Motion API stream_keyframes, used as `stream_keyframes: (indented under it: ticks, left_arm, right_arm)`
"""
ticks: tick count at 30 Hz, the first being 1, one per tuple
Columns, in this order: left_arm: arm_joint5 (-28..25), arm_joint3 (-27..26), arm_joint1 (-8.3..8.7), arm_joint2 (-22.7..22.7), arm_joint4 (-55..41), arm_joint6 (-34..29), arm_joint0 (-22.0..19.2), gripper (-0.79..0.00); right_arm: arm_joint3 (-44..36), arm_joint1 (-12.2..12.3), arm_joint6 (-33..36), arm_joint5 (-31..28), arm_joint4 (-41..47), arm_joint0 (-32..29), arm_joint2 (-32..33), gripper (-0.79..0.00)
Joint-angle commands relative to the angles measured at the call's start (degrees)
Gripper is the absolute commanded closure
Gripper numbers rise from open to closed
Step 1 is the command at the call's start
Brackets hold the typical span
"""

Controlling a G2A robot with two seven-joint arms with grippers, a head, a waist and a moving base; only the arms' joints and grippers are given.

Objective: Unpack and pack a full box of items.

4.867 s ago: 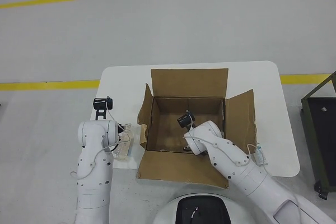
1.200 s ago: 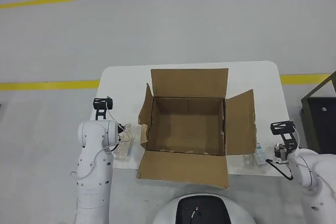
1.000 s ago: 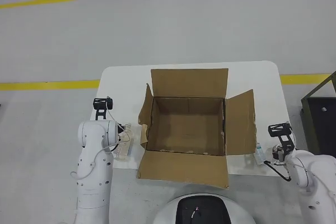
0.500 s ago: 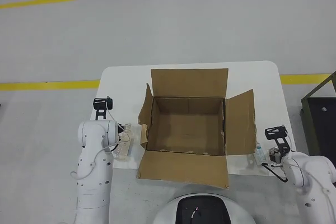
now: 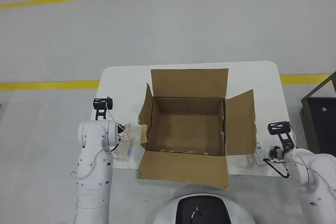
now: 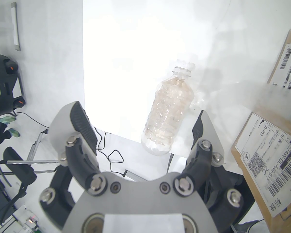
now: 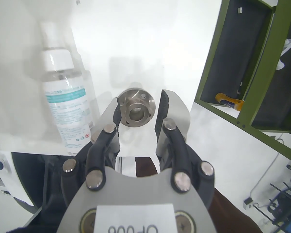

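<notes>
Three items out, near table (image 5: pixel 123 84) edge. Your left gripper (image 6: pixel 140 112) hangs wide open over the bottle (image 6: pixel 168 117) at the box's (image 5: pixel 185 129) 9 o'clock. Right gripper (image 7: pixel 139 96) sits around flange (image 7: pixel 136 110) at 4 o'clock; gripping or released, can't tell. Sanitizer (image 7: pixel 65 93) lies just beside it. Farther: box, flaps open.

The white table (image 5: pixel 123 89) holds a big brown box (image 5: pixel 189 82) in the middle, open at the top. A clear bottle (image 6: pixel 168 120) lies at 8 o'clock. A bottle with a white cap (image 7: pixel 66 98) lies at 4 o'clock, a round metal ring (image 7: pixel 136 110) just beside it.
</notes>
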Motion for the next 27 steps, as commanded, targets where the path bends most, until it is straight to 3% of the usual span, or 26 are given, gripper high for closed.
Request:
stream_keyframes:
  ticks: [1, 3, 8, 19, 24, 27]
  left_arm:
    - [0.0, 0.0, 0.0, 0.0, 0.0, 0.0, 0.0, -0.785]
    - [0.0, 0.0, 0.0, 0.0, 0.0, 0.0, 0.0, -0.785]
    - [0.0, 0.0, 0.0, 0.0, 0.0, 0.0, 0.0, -0.785]
    - [0.0, 0.0, 0.0, 0.0, 0.0, 0.0, 0.0, -0.785]
    - [-0.32, 0.02, 0.03, -0.15, -0.39, 1.46, 0.68, -0.785]
    - [-4.29, -1.12, 0.38, -1.23, -1.38, 3.65, 2.29, -0.785]
  right_arm:
    - [-3.67, -0.03, -2.26, 0.84, 6.51, 0.31, 2.23, -0.326]
    - [-7.18, 0.02, -6.07, 0.48, 11.65, 0.34, 4.37, 0.0]
    - [-11.47, 0.07, -14.3, 0.46, 22.66, 1.02, 7.59, 0.0]
    - [-11.71, 0.17, -15.15, 0.0, 22.77, 0.98, 7.73, 0.0]
    - [-11.68, 0.05, -27.53, -0.81, 26.96, -0.39, 7.86, 0.0]
    - [-10.98, 0.08, -35.74, -4.13, 28.92, -1.26, 7.77, 0.0]
